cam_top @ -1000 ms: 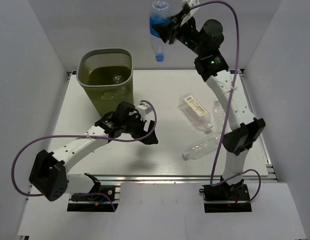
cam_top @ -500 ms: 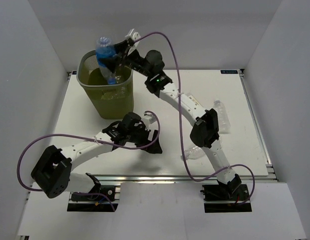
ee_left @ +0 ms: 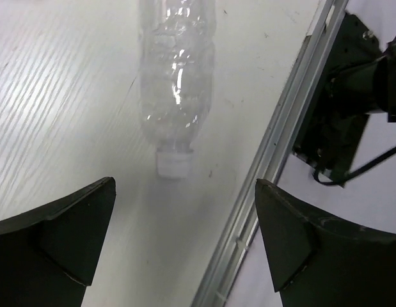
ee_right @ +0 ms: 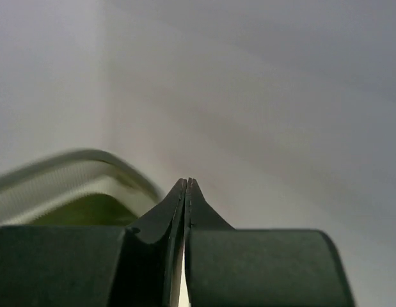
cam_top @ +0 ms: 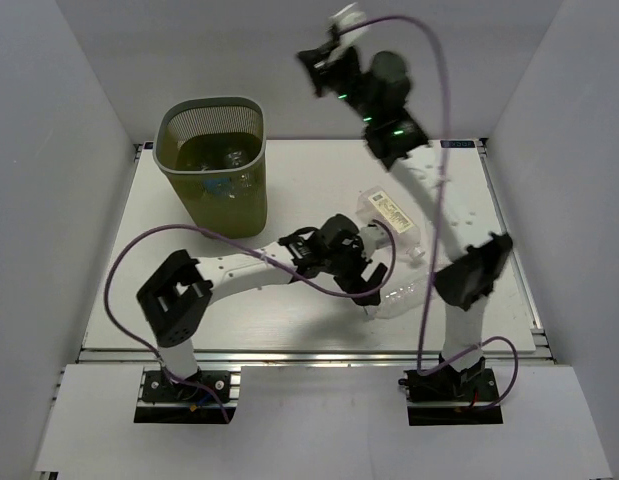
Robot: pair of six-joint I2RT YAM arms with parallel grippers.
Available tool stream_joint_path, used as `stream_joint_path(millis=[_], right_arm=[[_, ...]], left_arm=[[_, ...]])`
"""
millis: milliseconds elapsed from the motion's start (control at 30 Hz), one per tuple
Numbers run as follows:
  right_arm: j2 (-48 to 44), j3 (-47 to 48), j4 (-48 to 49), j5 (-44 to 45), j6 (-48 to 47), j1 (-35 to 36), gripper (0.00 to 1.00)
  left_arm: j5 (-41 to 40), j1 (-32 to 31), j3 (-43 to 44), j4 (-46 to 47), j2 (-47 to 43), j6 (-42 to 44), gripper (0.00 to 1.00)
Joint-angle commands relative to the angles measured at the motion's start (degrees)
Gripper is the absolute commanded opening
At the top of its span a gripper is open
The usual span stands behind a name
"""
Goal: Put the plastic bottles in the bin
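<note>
The olive-green mesh bin (cam_top: 204, 205) stands at the back left with bottles (cam_top: 229, 158) lying inside. A bare clear bottle (cam_top: 409, 293) with a white cap lies near the table's front edge. My left gripper (cam_top: 367, 290) is open and empty just left of its cap. In the left wrist view the bottle (ee_left: 176, 83) lies ahead of the gripper (ee_left: 185, 243), cap toward me, not between the fingers. A cream-labelled bottle (cam_top: 389, 215) lies mid-table. My right gripper (cam_top: 314, 68) is shut and empty, high to the right of the bin; its wrist view (ee_right: 187, 192) shows the bin rim (ee_right: 70, 160).
The table's front metal rail (ee_left: 274, 160) runs just in front of the bare bottle. The right arm's base (ee_left: 345, 96) stands beyond it. The right arm's links (cam_top: 469, 270) rise over the table's right side. White walls close in left, back and right.
The blue-labelled bottle has left the right gripper and gone into the bin; that gripper has shut and swung up and right. The left gripper has moved right to the bare bottle.
</note>
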Motion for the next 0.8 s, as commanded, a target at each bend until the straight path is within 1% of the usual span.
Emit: stream_joint_path(millis=[0,33,100,133,167,200,233,267,300,333,367,400,467,500,533,600,667,700,733,767], right_arm=[[-11.9,-5.4,-16.9,13.7,-0.8,-11.7,0.00],[-14.3,-6.4,-18.9,14.1,0.5,-16.6,0.00],[-16.6,-10.4,-26.9,12.7,3.2,-21.4,0.00],[-18.8,-13.5,-31.1,11.8,3.9,-28.1,0.02],[-19.3,-14.4,-33.6,8.8,4.1,-30.3,0.14],[-19.3,-15.2,-39.8,7.9,4.1,-32.1,0.20],[-20.0,-18.0,-41.5,6.2,4.3,-38.1,0.25],[-20.7,-19.6,-42.6,3.6,4.0,-39.7,0.42],[-22.4,-21.6,-42.6,2.9,3.4,-42.2,0.48],[-24.8,-30.1,-42.0,1.6,1.5,-43.8,0.51],[-27.1,-32.9,-41.1,-0.3,0.8,-44.6,0.62],[-28.1,-37.9,-39.2,-1.7,-0.7,-45.5,0.67],[-29.5,-42.8,-40.7,-3.3,-2.5,-46.3,0.78],[-29.3,-43.5,-41.6,-6.4,-3.3,-46.7,0.90],[-28.8,-43.8,-43.6,-7.3,-3.6,-46.8,0.90],[-26.6,-44.3,-46.7,-9.5,-4.2,-47.6,0.90],[-24.3,-45.0,-49.0,-10.7,-4.9,-47.9,0.90],[-23.7,-45.1,-49.2,-10.7,-5.0,-47.9,0.90],[-23.4,-45.9,-49.1,-10.7,-5.1,-47.9,0.90],[-22.9,-47.2,-48.1,-10.5,-5.9,-47.9,0.90]], left_arm=[[-2.1,-2.5,5.4,-0.2,3.7,4.8,1.00],[-2.6,-2.5,5.4,0.3,4.8,5.5,1.00],[-3.4,-3.9,7.0,2.7,7.3,6.1,1.00],[-3.4,-4.7,7.0,3.6,8.0,6.1,1.00],[-4.2,-4.7,9.3,4.3,10.0,6.1,1.00],[-5.0,-5.6,10.8,3.7,11.3,6.9,1.00],[-6.6,-6.1,12.4,2.9,12.7,6.9,1.00],[-7.8,-7.1,15.1,1.7,14.1,7.5,1.00],[-7.8,-7.1,16.2,1.6,15.4,7.5,1.00],[-9.6,-7.9,17.1,1.6,17.6,7.5,1.00],[-9.6,-8.6,18.9,1.6,18.7,7.5,1.00],[-10.3,-9.2,20.0,1.6,19.8,7.5,1.00],[-10.9,-9.9,23.8,-0.6,23.8,8.2,1.00],[-12.2,-9.9,25.2,-3.4,25.1,8.2,1.00],[-14.1,-10.5,26.3,-4.8,26.3,8.2,0.98],[-15.5,-11.0,27.0,-6.9,28.0,8.2,0.93],[-17.7,-11.0,25.1,-7.4,28.0,8.2,0.81],[-18.3,-11.0,23.8,-5.7,25.5,8.2,0.76],[-18.9,-11.0,20.9,-4.8,24.2,7.5,0.61],[-19.7,-11.0,19.8,-4.2,22.9,7.0,0.55]])
